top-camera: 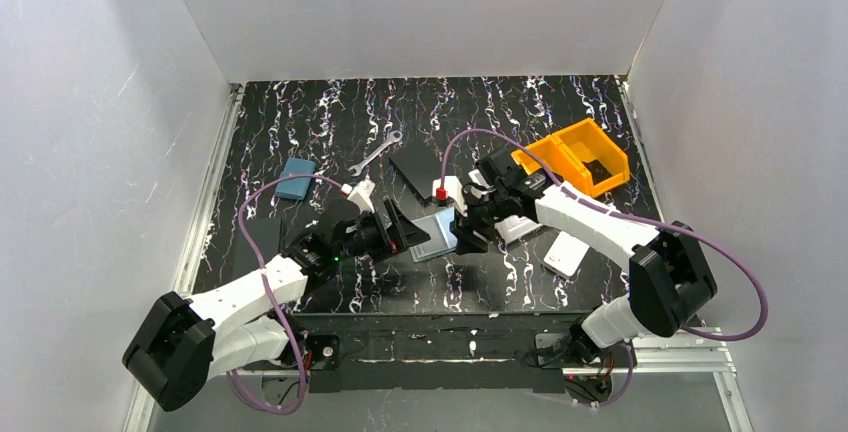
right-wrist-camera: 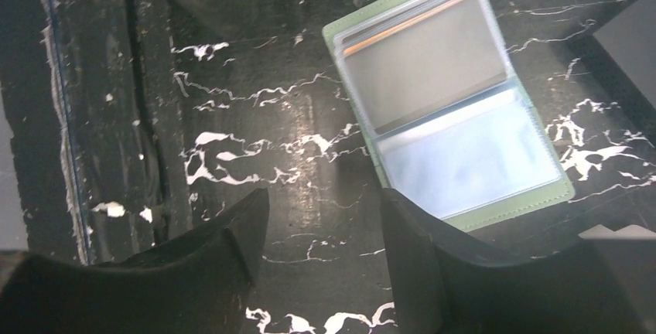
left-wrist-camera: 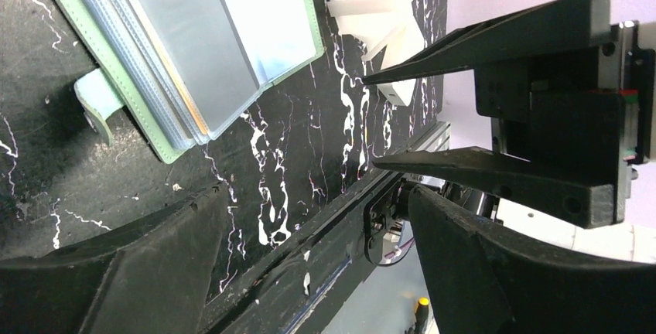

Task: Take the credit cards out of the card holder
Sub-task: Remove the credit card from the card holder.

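The black, white-veined table [top-camera: 330, 122] carries everything. The left gripper [top-camera: 405, 232] and the right gripper [top-camera: 466, 237] face each other low over it. The left jaws stand wide apart and the right jaws partly open, with only bare table showing between the right fingers. In the left wrist view the right gripper [left-wrist-camera: 373, 121] sits ahead of the left jaws and to one side, its two tapered fingers parted and empty. A yellow bin [top-camera: 580, 155] stands well behind the right gripper. The card holder [top-camera: 437, 235] lies open and flat between the two grippers, just in front of each. From the left jaws [left-wrist-camera: 317, 195] it lies ahead and off to the left [left-wrist-camera: 193, 48]. From the right jaws [right-wrist-camera: 323, 199] it lies ahead and to the right [right-wrist-camera: 449, 102], with its near corner just beside one finger; whether they touch I cannot tell. The credit cards [right-wrist-camera: 429, 67] are in its clear sleeves, one greyish with an orange edge and a pale blue one [right-wrist-camera: 472, 160] on the panel nearer the right jaws. The holder's small green strap [left-wrist-camera: 97, 102] sticks out at its far side.
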